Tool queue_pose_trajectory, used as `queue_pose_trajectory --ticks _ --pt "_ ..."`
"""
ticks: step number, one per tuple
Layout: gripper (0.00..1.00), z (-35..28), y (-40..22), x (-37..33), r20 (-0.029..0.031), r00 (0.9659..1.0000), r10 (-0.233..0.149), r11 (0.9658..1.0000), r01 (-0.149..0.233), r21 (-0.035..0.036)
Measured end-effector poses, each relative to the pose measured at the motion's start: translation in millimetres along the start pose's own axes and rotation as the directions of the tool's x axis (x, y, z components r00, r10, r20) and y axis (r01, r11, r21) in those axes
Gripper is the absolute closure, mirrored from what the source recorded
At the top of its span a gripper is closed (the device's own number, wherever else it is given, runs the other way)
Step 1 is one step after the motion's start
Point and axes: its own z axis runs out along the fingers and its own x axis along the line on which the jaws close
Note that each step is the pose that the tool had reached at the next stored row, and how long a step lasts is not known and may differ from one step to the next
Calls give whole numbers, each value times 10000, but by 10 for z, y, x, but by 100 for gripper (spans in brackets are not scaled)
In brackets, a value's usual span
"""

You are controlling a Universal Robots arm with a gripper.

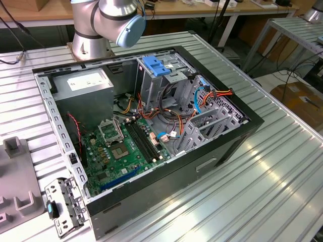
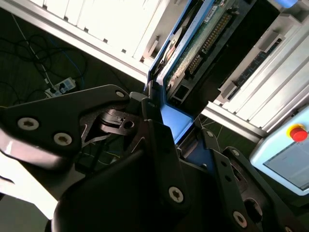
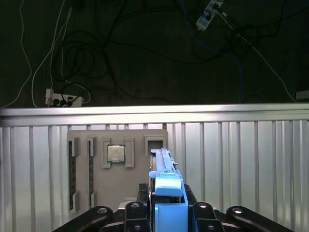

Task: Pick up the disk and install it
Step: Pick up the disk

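In both wrist views my gripper (image 3: 166, 212) (image 2: 175, 131) is shut on the disk (image 3: 165, 180) (image 2: 195, 50), holding it edge-on between black fingers (image 2: 157, 140). The disk is a flat drive with a green circuit board on one face and bright blue plastic rails around it. In the first wrist view it is held above the ribbed metal table (image 3: 241, 159), close to a grey parts fixture (image 3: 116, 164) that holds a processor chip. The open computer case (image 1: 151, 126) lies on the table in the exterior view, with its metal drive cage (image 1: 151, 85) near the arm's base (image 1: 108, 20).
A blue latch (image 1: 156, 65) sits atop the cage, with orange and blue cables (image 1: 207, 98) beside it. A metal bracket (image 1: 63, 204) and the grey fixture (image 1: 15, 176) lie at the exterior view's left. A pendant with a red button (image 2: 297, 133) stands near the gripper. The table edge (image 3: 154, 112) drops to a cable-strewn floor.
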Motion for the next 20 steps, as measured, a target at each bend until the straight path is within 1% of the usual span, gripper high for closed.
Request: queue_pose_trajectory --ticks 4,12,17,20 --pt "63 -16 -1 0 -1 10000 0 10000 0 -3" --pt "63 -25 -1 0 0 10000 0 10000 0 -5" --pt "63 -93 0 -1 0 10000 -13 10000 13 -4" --pt "63 -112 0 -1 -6 9999 -148 9999 148 -6"
